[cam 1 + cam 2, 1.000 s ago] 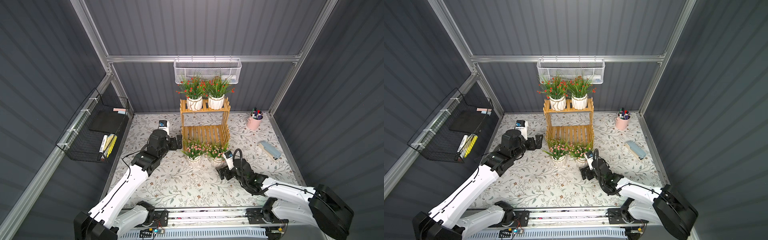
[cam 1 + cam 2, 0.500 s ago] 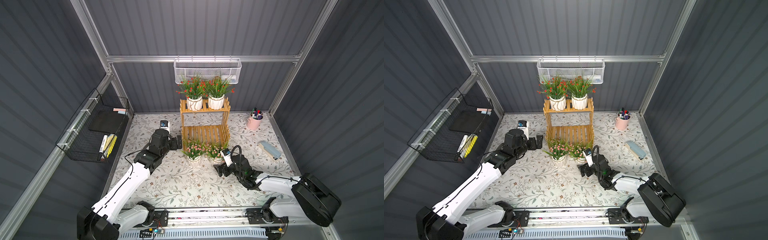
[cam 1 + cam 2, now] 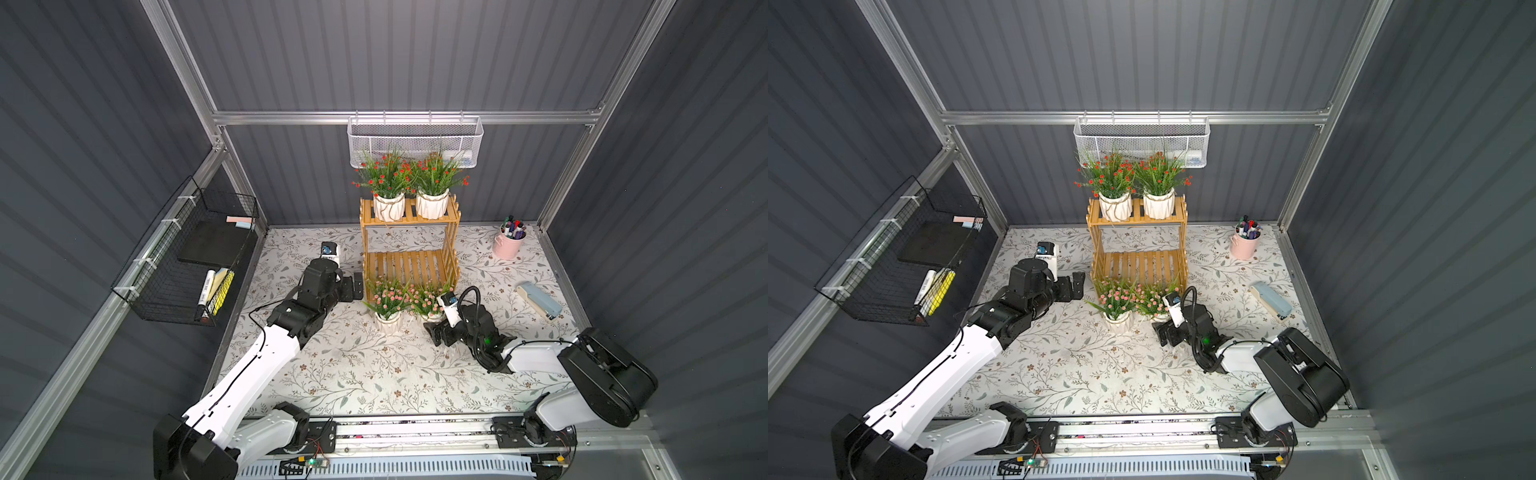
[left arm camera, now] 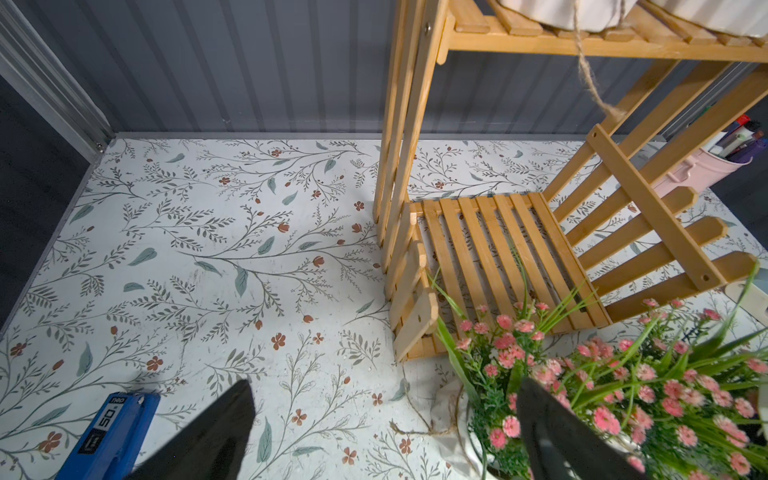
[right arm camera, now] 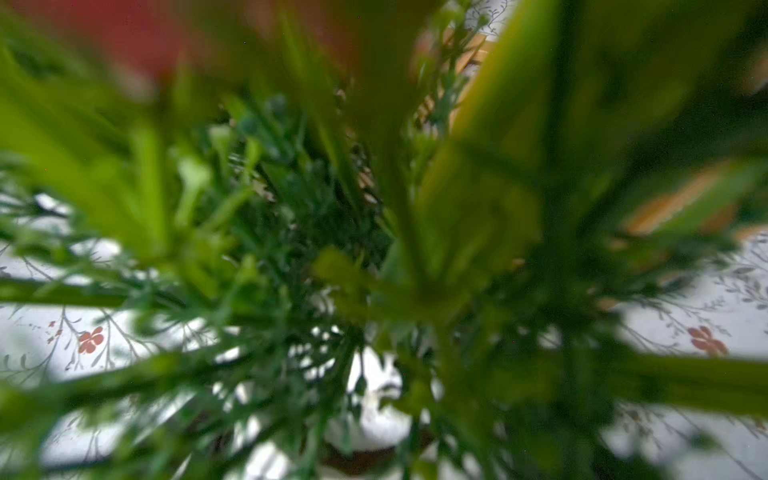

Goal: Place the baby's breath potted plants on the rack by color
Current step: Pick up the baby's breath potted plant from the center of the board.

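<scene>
Overhead, in both top views, noted the red baby's breath plants (image 3: 386, 185) on the top tier of the rack (image 3: 409, 266), lower slats bare. Saw both pink baby's breath plants (image 3: 1119, 297) on the tabletop (image 3: 353, 365) just before it. Found the right gripper (image 3: 436, 332) low by the right-hand pink pot; could not tell whether shut or apart. From the left wrist, caught the left gripper (image 4: 386, 386) spread wide, empty, beside pink blooms. From the right wrist, got only blurred leaves. Judged tangled foliage likely to topple the neighbouring pot on lifting.

Rack (image 3: 409, 266): smooth honey wood slats. Pots (image 3: 389, 208): white, ribbed. Far basket (image 3: 415, 143): white metal mesh. Left basket (image 3: 174, 291): black wire.
</scene>
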Motion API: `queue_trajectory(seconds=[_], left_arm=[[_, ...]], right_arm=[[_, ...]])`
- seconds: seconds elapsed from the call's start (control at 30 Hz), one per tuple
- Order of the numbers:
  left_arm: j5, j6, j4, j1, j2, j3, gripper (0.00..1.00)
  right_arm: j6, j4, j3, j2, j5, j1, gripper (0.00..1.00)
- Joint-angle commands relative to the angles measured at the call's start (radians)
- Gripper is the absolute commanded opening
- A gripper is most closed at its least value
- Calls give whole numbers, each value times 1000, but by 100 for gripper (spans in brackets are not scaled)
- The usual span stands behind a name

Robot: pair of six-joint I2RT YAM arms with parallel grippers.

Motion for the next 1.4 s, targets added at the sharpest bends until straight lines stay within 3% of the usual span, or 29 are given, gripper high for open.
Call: queue_trajectory(seconds=[0.0,0.8,0.97,1.37], left_arm=[[-36,16,-15,-3,-28,11,100],[-65,67,-87,-4,-45,61,99],[-67,67,-90,-4,-52,59,99],[-69,59,-95,-3,-78,58,99]], right_arm=[[-37,106,12,34,-19,-4,99],[-89,241,112,271,-90,-19,99],[-85,238,106,250,-91,-18,89],[-61,-3,141,59,-91,-9,79]])
